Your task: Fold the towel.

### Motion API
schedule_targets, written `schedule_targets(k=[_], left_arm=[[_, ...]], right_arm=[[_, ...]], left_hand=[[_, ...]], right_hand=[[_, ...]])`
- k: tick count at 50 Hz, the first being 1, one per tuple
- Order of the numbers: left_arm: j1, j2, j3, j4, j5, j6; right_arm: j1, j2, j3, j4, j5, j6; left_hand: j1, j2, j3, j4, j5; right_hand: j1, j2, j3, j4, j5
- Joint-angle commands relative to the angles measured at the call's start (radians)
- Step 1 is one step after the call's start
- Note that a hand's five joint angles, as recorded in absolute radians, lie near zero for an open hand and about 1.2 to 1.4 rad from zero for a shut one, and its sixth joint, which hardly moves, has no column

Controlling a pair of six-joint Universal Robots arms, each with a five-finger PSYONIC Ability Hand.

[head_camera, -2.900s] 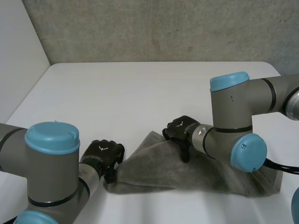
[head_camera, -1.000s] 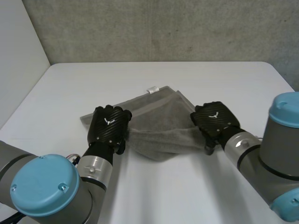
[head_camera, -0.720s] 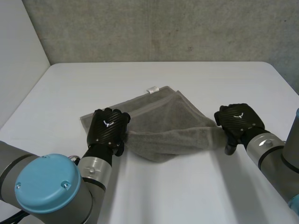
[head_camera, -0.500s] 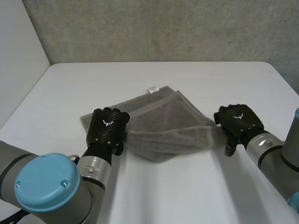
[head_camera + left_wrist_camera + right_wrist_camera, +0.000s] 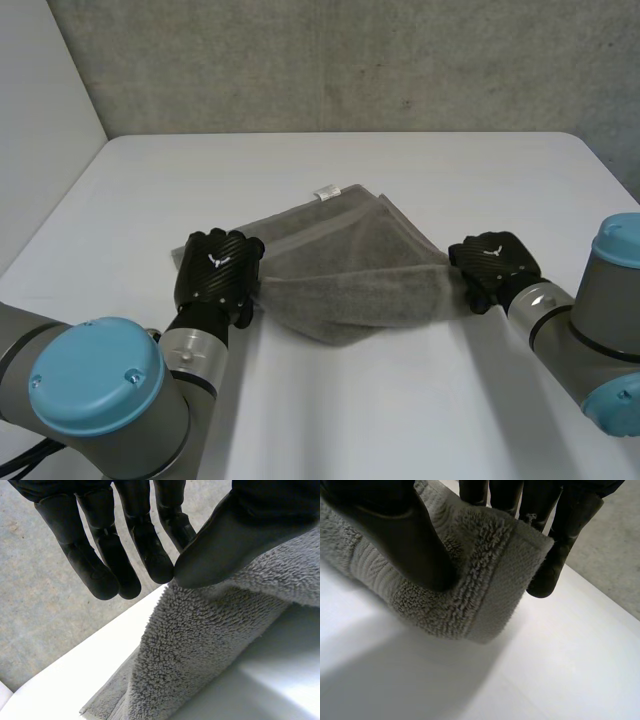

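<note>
While my left hand (image 5: 215, 275) pinches one end of the towel (image 5: 350, 270) and my right hand (image 5: 492, 262) its opposite corner, it sags between them onto the worktop (image 5: 330, 170). I judge it soft and limp, best held by its corners.

My left hand (image 5: 215, 275) and right hand (image 5: 490, 262) are black. Their backs are covered in a carbon-weave shell, and each is stamped with a small white emblem. Seen close, my fingers (image 5: 95, 565) are matte black, thick and segmented, with rounded tips. The thumb is broader and smoother. A short silver collar (image 5: 192, 348) joins each hand to its arm. My left arm (image 5: 130, 455) and right arm (image 5: 560, 335) are built of stout grey cylinders. Round light-blue caps (image 5: 95, 375) close the joints, with small dark screw heads set into the lids.
</note>
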Motion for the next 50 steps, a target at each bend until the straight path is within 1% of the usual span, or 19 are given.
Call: schedule_targets(k=[1,5,12,15,17,18,20,23,26,28,31,36,39,41,42,44,45,47,50], left_arm=[[0.021,-0.024,-0.001,0.052,0.0,0.0],[0.029,-0.045,0.002,0.077,0.001,0.003],[0.064,-0.073,0.016,0.083,0.003,0.003],[0.081,-0.09,0.021,0.083,0.02,0.005],[0.081,-0.113,0.025,0.082,0.064,0.008],[0.081,-0.113,0.025,0.082,0.064,0.008],[0.082,-0.122,0.022,0.08,0.118,0.015],[0.082,-0.122,0.022,0.076,0.136,0.014],[0.095,-0.11,0.025,0.066,0.161,0.014],[0.137,-0.096,0.025,0.045,0.179,0.014],[0.161,-0.085,0.027,0.026,0.199,0.014],[0.231,-0.105,0.14,-0.068,0.323,0.011],[0.254,-0.128,0.191,-0.109,0.345,0.011],[0.305,-0.185,0.307,-0.226,0.379,0.012],[0.305,-0.185,0.307,-0.227,0.379,0.012],[0.331,-0.243,0.443,-0.379,0.412,0.012],[0.331,-0.243,0.444,-0.38,0.413,0.012],[0.335,-0.311,0.574,-0.539,0.445,0.012],[0.337,-0.343,0.633,-0.615,0.454,0.014]], right_arm=[[-0.076,-0.055,0.023,-0.026,0.001,0.067],[-0.155,-0.127,0.055,-0.047,-0.013,0.142],[-0.247,-0.138,0.069,-0.047,-0.07,0.172],[-0.255,-0.138,0.073,-0.044,-0.087,0.172],[-0.255,-0.136,0.073,-0.043,-0.09,0.172],[-0.253,-0.135,0.075,-0.043,-0.09,0.172],[-0.253,-0.136,0.075,-0.043,-0.09,0.172],[-0.256,-0.135,0.073,-0.044,-0.09,0.173],[-0.265,-0.132,0.066,-0.046,-0.084,0.184],[-0.276,-0.13,0.061,-0.047,-0.082,0.189],[-0.31,-0.13,0.052,-0.044,-0.08,0.181],[-0.31,-0.12,0.044,-0.043,-0.087,0.178],[-0.307,-0.106,0.046,-0.041,-0.087,0.176],[-0.308,-0.104,0.049,-0.041,-0.087,0.176],[-0.307,-0.104,0.053,-0.04,-0.088,0.176],[-0.308,-0.104,0.059,-0.04,-0.088,0.176],[-0.308,-0.103,0.062,-0.04,-0.09,0.179],[-0.307,-0.103,0.064,-0.04,-0.09,0.179],[-0.307,-0.103,0.067,-0.04,-0.088,0.176]], left_hand=[[-0.106,-0.211,-0.246,-0.218,-0.365],[-0.13,-0.235,-0.271,-0.242,-0.39],[-0.148,-0.253,-0.289,-0.26,-0.407],[-0.245,-0.35,-0.385,-0.357,-0.504],[-0.583,-0.688,-0.724,-0.695,-0.843],[-0.586,-0.69,-0.726,-0.697,-0.845],[-0.817,-0.921,-0.957,-0.928,-1.076],[-0.873,-0.978,-1.014,-0.985,-1.133],[-1.017,-1.122,-1.158,-1.129,-1.276],[-1.146,-1.25,-1.286,-1.258,-1.405],[-1.146,-1.251,-1.287,-1.258,-1.406],[-1.117,-1.222,-1.258,-1.229,-1.376],[-1.082,-1.186,-1.222,-1.193,-1.341],[-0.974,-1.078,-1.114,-1.085,-1.233],[-0.973,-1.078,-1.113,-1.085,-1.232],[-0.929,-1.034,-1.07,-1.041,-1.189],[-0.929,-1.034,-1.069,-1.041,-1.188],[-0.891,-0.996,-1.032,-1.003,-1.15],[-0.87,-0.975,-1.011,-0.982,-1.13]], right_hand=[[0.175,0.072,0.075,0.065,0.104],[0.175,0.072,0.075,0.065,0.104],[0.175,0.072,0.075,0.065,0.104],[0.175,0.072,0.075,0.065,0.104],[0.175,0.072,0.075,0.065,0.104],[0.175,0.072,0.075,0.065,0.104],[0.175,0.072,0.075,0.065,0.104],[0.175,0.072,0.075,0.065,0.104],[0.175,0.072,0.075,0.065,0.104],[0.175,0.072,0.075,0.065,0.104],[0.175,0.072,0.075,0.065,0.104],[0.175,0.072,0.075,0.065,0.104],[0.175,0.072,0.075,0.065,0.104],[0.175,0.072,0.075,0.065,0.104],[0.175,0.072,0.075,0.065,0.104],[0.175,0.072,0.075,0.065,0.104],[0.175,0.072,0.075,0.065,0.104],[0.175,0.072,0.075,0.065,0.104],[0.175,0.072,0.075,0.065,0.104]])
